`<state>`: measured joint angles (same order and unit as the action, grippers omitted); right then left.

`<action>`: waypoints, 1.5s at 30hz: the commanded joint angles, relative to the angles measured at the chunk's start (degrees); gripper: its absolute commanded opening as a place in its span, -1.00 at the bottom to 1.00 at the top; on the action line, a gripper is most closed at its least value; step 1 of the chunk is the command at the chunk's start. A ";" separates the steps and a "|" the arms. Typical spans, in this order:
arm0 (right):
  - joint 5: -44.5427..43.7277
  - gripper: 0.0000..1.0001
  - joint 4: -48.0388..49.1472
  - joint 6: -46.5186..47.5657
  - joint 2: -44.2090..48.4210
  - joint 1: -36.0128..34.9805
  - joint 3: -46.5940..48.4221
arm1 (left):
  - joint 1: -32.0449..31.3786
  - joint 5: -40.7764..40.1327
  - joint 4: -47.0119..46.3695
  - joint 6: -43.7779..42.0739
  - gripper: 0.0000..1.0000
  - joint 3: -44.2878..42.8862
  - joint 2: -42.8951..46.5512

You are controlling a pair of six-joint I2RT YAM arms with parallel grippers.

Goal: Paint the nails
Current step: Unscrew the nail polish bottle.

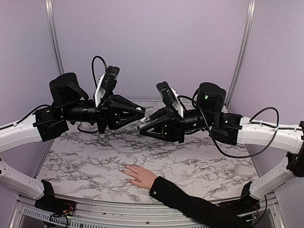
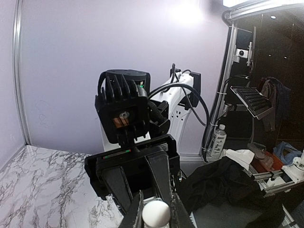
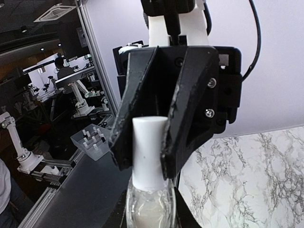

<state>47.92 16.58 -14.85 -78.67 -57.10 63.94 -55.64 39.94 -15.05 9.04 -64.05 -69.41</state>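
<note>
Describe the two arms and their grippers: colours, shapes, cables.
The left arm and right arm have white tubular links and blocky black joints. The left gripper and right gripper are black, angular wedges. Thin black cables loop along each arm; a small green light glows on the right one.

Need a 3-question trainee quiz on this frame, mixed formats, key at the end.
1. True or false: the left gripper is open and clear of the white cap.
2. What holds the bottle by its body? A) right gripper B) left gripper C) nothing
3. Fill in: the hand in the black sleeve lies on the ___ table.
Key: 1 false, it is shut on the white cap. 2 A. 3 marble.
</note>
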 commanded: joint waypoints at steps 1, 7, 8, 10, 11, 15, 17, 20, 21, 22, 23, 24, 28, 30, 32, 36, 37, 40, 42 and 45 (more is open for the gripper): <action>-8.96 -1.00 2.79 1.83 2.29 1.30 1.23 | 0.09 -3.52 -1.47 2.84 -1.00 -1.51 -0.64; -16.46 -1.00 -0.23 6.12 1.07 1.51 3.18 | 0.18 -10.82 -1.28 4.68 -1.00 -1.69 -1.35; -17.49 -1.00 -0.88 6.84 0.80 1.47 3.53 | 0.18 -12.29 -1.11 4.86 -1.00 -1.73 -1.49; -19.87 -1.00 -1.61 8.35 0.19 1.47 4.26 | 0.18 -15.34 -0.16 5.81 -1.00 -2.09 -1.88; -21.13 -1.00 -1.83 8.87 -0.20 1.47 4.55 | 0.18 -16.59 0.41 6.06 -1.00 -2.44 -2.18; -28.27 -1.00 -2.66 10.29 -1.64 1.49 5.58 | 0.18 -20.65 4.01 6.06 -1.00 -4.48 -4.24; -32.23 -1.00 -2.63 10.96 -2.27 1.40 5.83 | 0.10 -23.53 7.45 5.45 -1.00 -6.78 -5.68; -38.98 -1.00 -2.59 13.97 -3.49 1.00 5.94 | 0.09 -30.99 12.50 5.41 -1.00 -9.77 -8.05; -41.40 -1.00 -2.32 14.64 -3.89 0.90 5.82 | 0.09 -33.17 13.19 5.89 -1.00 -10.34 -8.61; -43.91 -1.00 -1.84 15.50 -4.24 0.79 5.65 | 0.09 -35.17 13.36 6.85 -1.00 -10.66 -9.14; -46.60 -1.00 -0.99 16.54 -4.67 0.62 5.47 | 0.09 -37.42 13.46 7.63 -1.00 -10.94 -9.67; -49.39 -1.00 -0.18 16.93 -5.12 0.55 5.30 | 0.09 -39.10 13.47 8.15 -1.00 -11.24 -10.18; -58.69 -1.00 2.03 18.71 -7.66 -0.30 5.42 | 0.00 -45.74 13.31 10.35 -1.00 -12.84 -12.88; -63.44 -1.00 2.60 21.01 -9.36 -1.43 6.17 | -0.27 -47.87 13.06 11.30 -1.00 -13.86 -14.44; -68.73 -1.00 3.12 23.58 -11.61 -2.47 7.15 | -0.90 -50.52 13.04 11.97 -1.00 -14.97 -16.46; -77.29 -1.00 5.18 25.38 -16.68 -3.31 9.53 | -2.86 -56.25 11.42 14.08 -1.00 -16.44 -19.62; -79.12 -1.00 5.63 25.48 -17.58 -3.49 10.12 | -3.42 -57.49 10.98 14.53 -1.00 -16.73 -20.32; -83.22 -1.00 6.68 25.64 -19.67 -3.76 11.62 | -4.63 -60.46 10.19 16.20 -1.00 -17.93 -22.52; -84.73 -1.00 7.28 25.73 -20.54 -3.86 12.24 | -5.26 -61.93 9.80 16.87 -1.00 -18.65 -23.56; -85.14 -1.00 8.16 25.74 -20.84 -3.89 12.20 | -5.69 -63.16 9.73 16.81 -1.00 -19.18 -24.34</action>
<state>-33.06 21.08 9.21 -98.48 -60.60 72.29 -57.08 -24.99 -3.68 25.30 -81.30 -92.18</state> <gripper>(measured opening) 0.198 0.146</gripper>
